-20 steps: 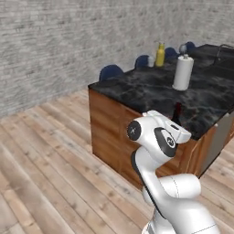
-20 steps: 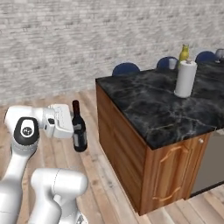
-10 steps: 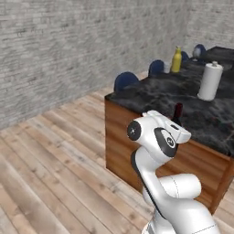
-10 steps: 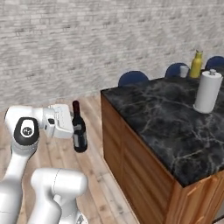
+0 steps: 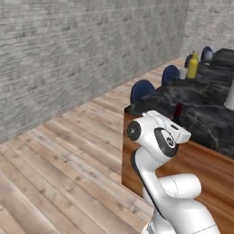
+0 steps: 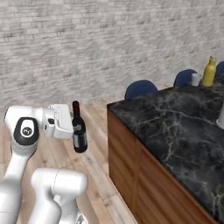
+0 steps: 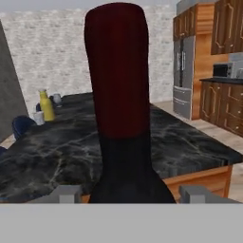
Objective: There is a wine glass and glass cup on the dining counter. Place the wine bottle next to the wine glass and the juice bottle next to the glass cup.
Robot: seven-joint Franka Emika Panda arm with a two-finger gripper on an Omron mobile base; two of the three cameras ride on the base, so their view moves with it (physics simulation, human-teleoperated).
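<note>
Gripper (image 6: 75, 131) clamped on wine bottle (image 6: 78, 129), upright, beside counter (image 6: 175, 127) end, off it. Carry upright, clear counter edge; aim toward far end near juice bottle (image 6: 209, 71).

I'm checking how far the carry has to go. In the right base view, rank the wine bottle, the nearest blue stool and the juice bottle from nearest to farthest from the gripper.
1. wine bottle: held upright in the gripper, off the counter's near end.
2. blue stool: middle, behind the dining counter corner.
3. juice bottle: farthest, at the counter's far right end.
</note>
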